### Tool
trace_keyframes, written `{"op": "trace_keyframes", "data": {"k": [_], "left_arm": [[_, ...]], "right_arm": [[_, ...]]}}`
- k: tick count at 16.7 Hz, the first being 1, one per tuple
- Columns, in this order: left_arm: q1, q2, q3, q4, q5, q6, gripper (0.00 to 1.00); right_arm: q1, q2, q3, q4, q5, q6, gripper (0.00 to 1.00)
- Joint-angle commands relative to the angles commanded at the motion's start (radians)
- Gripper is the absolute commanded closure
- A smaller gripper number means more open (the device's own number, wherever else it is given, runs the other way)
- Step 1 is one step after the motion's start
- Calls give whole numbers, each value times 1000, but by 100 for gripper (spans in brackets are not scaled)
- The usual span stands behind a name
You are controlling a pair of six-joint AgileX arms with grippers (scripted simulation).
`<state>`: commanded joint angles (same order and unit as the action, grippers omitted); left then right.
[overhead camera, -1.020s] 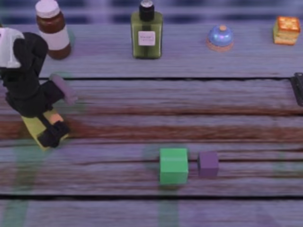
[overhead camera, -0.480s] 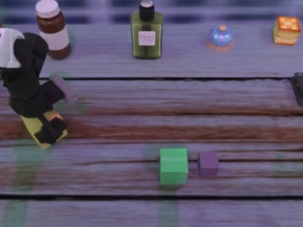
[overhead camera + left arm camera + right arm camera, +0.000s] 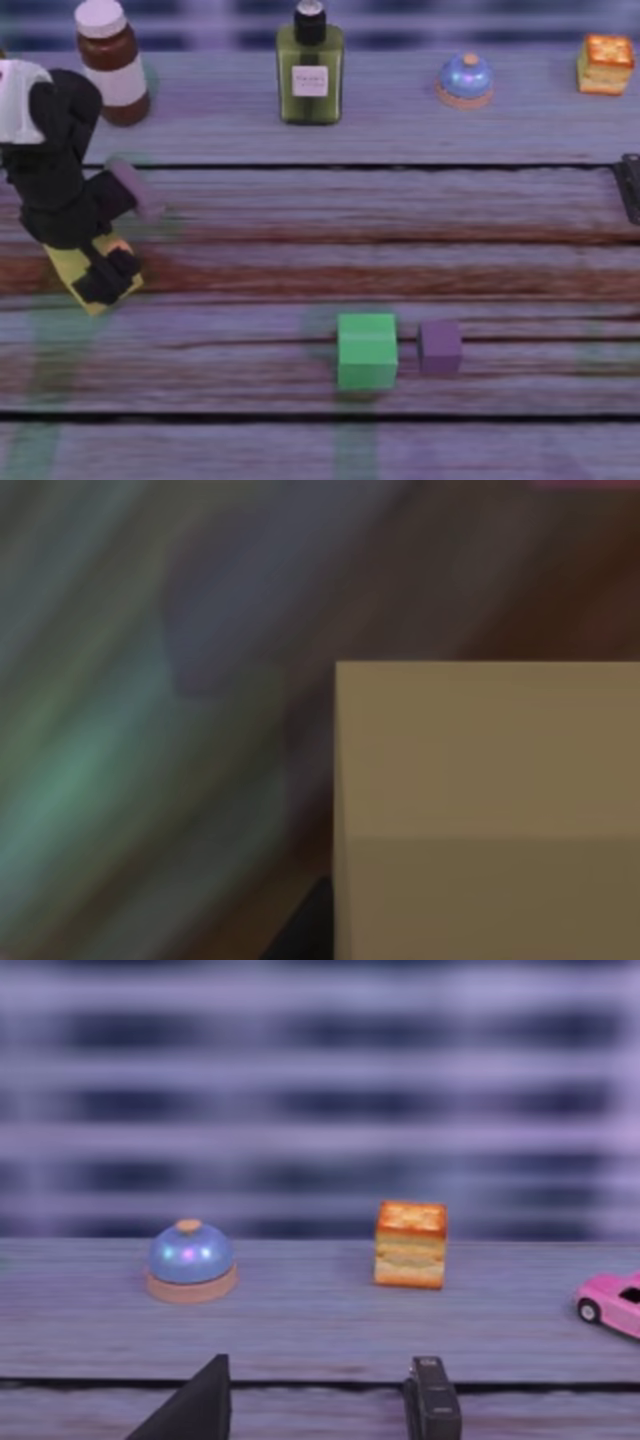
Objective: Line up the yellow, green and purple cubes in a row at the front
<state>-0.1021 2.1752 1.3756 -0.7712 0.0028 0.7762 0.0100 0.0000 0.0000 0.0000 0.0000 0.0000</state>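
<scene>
- Since the earlier pictures almost nothing had moved: the left arm's jaws [image 3: 100,268] had shifted only very slightly at the left side of the worktop [image 3: 300,200], and both cubes at the front lay in the same places.
- Those left jaws stood around the pale yellow-orange matte cube [image 3: 68,268], with black fingers on its two sides, and seemed to be clenched on it; in the left wrist view this cube [image 3: 487,810] filled much of the picture.
- At the front of the worktop, near the middle, sat the bright green matte cube [image 3: 367,350], and just beside it on the right, with a narrow gap, sat the smaller dull purple matte cube [image 3: 439,346].
- The yellow-orange cube was well apart from these two, far to the left and farther back.
- The right arm's jaws [image 3: 320,1400] were parked at the right edge of the worktop, released, with the two fingertips apart.
- Along the back stood a brown jar with a white lid [image 3: 110,62], an olive-green bottle with a black cap [image 3: 310,70], a blue dome-shaped bell [image 3: 466,80] and a small yellow block with an orange patterned top [image 3: 606,64].
</scene>
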Motion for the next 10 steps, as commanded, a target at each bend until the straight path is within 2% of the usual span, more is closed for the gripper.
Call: {"op": "trace_keyframes", "data": {"k": [7,10], "left_arm": [[1,-13,3,-11,4,-2,100],[7,-42,44,-81,4,-2,100]], "right_arm": [[0,0,0,0,0,0,0],[0,0,0,0,0,0,0]]}}
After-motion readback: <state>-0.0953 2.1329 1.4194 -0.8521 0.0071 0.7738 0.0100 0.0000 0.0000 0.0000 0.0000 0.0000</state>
